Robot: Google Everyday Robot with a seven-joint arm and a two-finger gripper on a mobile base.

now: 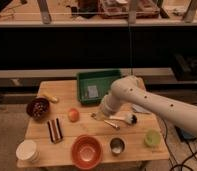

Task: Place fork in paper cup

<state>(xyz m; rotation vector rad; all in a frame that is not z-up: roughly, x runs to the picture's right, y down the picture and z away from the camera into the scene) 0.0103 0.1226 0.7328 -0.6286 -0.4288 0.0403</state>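
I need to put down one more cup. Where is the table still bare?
Bare wood lies between the paper cup and orange bowl, and between the steel cup and green cup. It is crowded in the middle, where the gripper hangs by the fork.

The single arm (pixel 162 107) enters from the right edge of the view; its casing is white with small dark dots. The upper link runs up and to the left to a rounded elbow (pixel 126 89), the highest point of the arm. From the elbow the forearm (pixel 112 102) drops steeply down and slightly left. The wrist (pixel 104 111) points downward. The gripper (pixel 97 116) sits at the lowest end, close above the table (pixel 142 135), near its middle. Contact with the surface cannot be determined.
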